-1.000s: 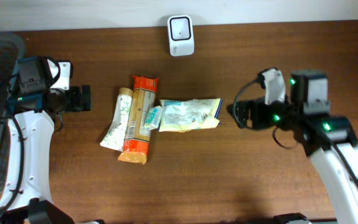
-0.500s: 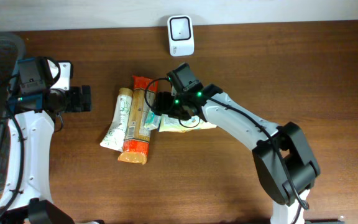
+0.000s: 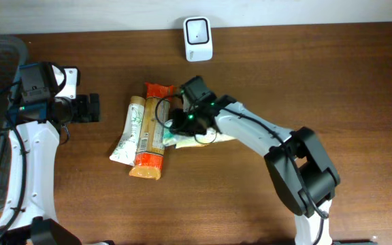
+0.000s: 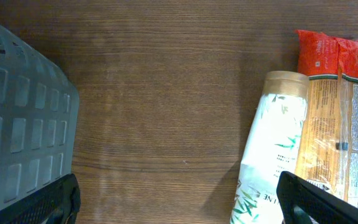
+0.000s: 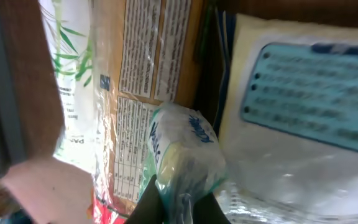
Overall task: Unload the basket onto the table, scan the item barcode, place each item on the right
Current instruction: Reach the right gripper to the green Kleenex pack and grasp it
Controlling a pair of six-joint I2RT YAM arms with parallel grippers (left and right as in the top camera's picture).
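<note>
Clamping what seems a small blue-green packet (image 5: 185,149), my right gripper (image 3: 175,122) sits short of the scanner (image 3: 198,39), nearer it than my open left gripper (image 3: 94,107).

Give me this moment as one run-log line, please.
right claw: shut on small packet | left claw: open | scanner: not yet used

Grey basket (image 4: 17,124) at left, white tube (image 4: 269,149) against orange packet (image 4: 334,124) at right, on wooden table (image 4: 166,93).
</note>
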